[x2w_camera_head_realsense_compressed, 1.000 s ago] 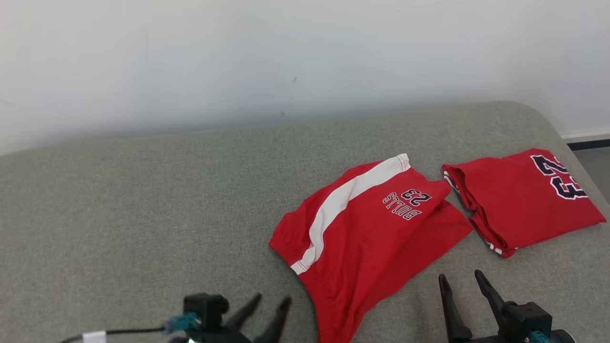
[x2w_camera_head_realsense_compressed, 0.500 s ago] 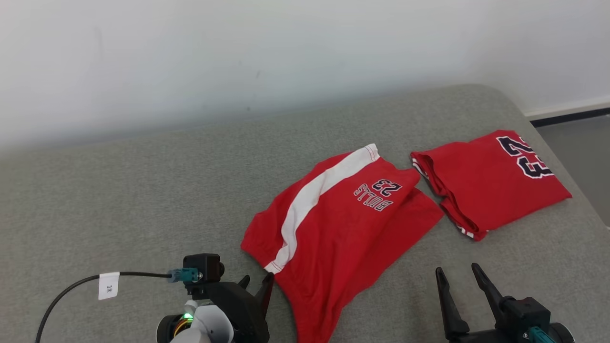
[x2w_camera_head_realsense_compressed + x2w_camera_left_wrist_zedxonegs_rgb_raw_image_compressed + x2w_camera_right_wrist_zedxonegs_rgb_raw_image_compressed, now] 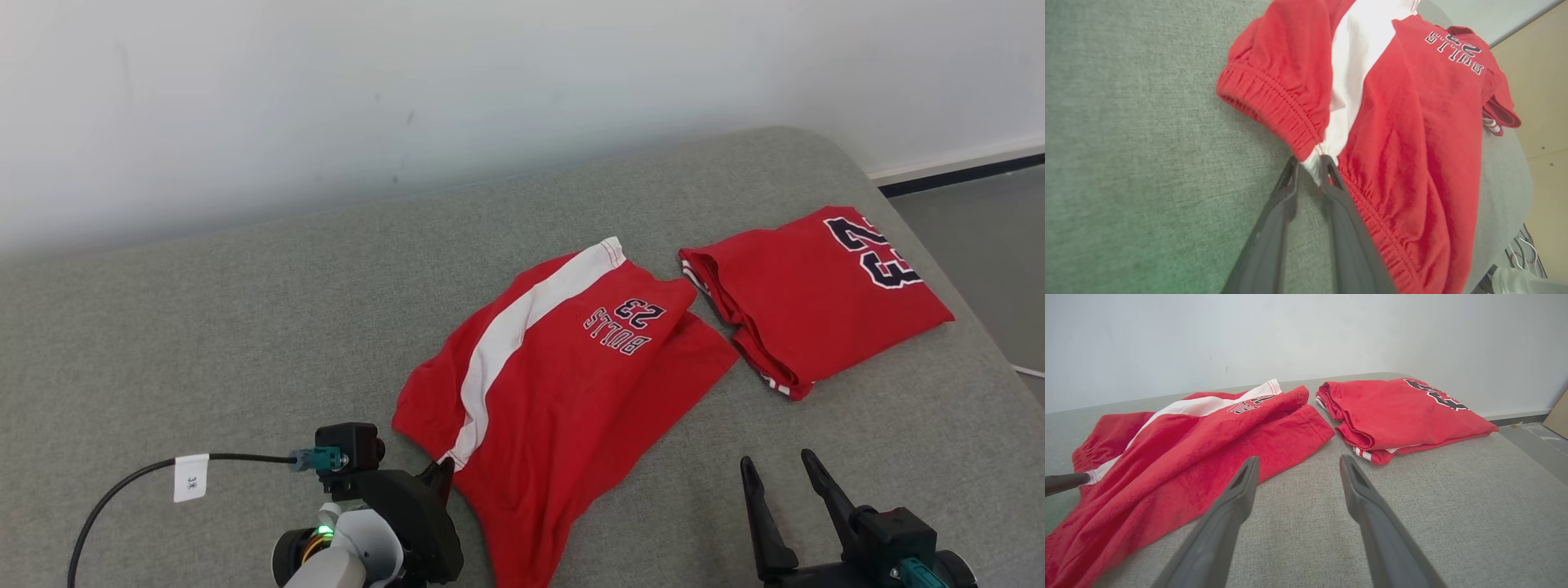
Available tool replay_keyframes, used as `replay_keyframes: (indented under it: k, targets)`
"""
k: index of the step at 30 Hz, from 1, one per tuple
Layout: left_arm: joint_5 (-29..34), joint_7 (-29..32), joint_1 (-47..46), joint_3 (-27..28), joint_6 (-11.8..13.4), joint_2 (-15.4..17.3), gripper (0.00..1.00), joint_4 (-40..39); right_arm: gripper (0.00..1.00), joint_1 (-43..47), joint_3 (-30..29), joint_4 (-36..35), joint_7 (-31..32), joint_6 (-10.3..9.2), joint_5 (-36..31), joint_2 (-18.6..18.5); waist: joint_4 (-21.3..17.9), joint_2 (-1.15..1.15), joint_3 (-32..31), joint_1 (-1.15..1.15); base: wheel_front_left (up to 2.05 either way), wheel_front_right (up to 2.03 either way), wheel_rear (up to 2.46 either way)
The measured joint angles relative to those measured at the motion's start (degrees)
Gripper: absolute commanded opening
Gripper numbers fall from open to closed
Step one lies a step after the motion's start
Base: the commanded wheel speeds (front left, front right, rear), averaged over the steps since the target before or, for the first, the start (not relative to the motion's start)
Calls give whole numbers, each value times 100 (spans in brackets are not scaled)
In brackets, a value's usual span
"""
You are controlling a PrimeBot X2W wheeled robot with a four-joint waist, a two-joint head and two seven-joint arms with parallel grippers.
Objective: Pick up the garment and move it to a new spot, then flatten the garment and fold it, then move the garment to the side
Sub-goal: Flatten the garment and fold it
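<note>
The garment (image 3: 571,384), red shorts with a white side stripe and "BULLS 23" print, lies spread and rumpled on the grey cushioned surface (image 3: 204,327). My left gripper (image 3: 445,469) sits at its near left corner. In the left wrist view the left gripper (image 3: 1309,163) is shut on the garment (image 3: 1404,122), pinching the elastic waistband where the white stripe ends. My right gripper (image 3: 777,462) stands open near the front edge, right of the shorts. In the right wrist view the right gripper (image 3: 1299,459) holds nothing, and the garment (image 3: 1200,437) lies ahead to its left.
A folded red jersey (image 3: 816,294) with a dark number lies just right of the shorts, also seen as the jersey (image 3: 1396,412). A black cable with a white tag (image 3: 189,487) trails left of my left wrist. The surface ends at the right, with floor (image 3: 980,245) beyond.
The head camera has shifted. My left gripper has reached forward to the waistband and closed on it. The right gripper has stayed open in place.
</note>
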Motion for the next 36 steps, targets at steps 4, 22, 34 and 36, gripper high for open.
replay_keyframes:
  k: [4, 22, 34, 36]
  targets:
    - [-4, -11, -36, -16, -43, -19, 16, 86, 100, -11, -18, 29, -14, 0, -1, -1, -23, 0, -24, 0, 0, 0, 0]
    - [-52, -404, 4, -7, -151, 74, 0, 38, 100, -102, 37, -114, 47, 0, -115, -59, 107, 0, -132, 0, 0, 0, 0]
    - [112, -555, 748, 94, 269, 746, 0, -1002, 100, -1245, 31, -290, 1688, -1, 448, -588, 685, 0, -57, 0, 0, 0, 0]
    - [121, -503, 747, 30, 309, 723, 0, -1135, 100, -1660, 133, -177, 2184, -1, 556, -700, 832, 0, -20, 0, 0, 0, 0]
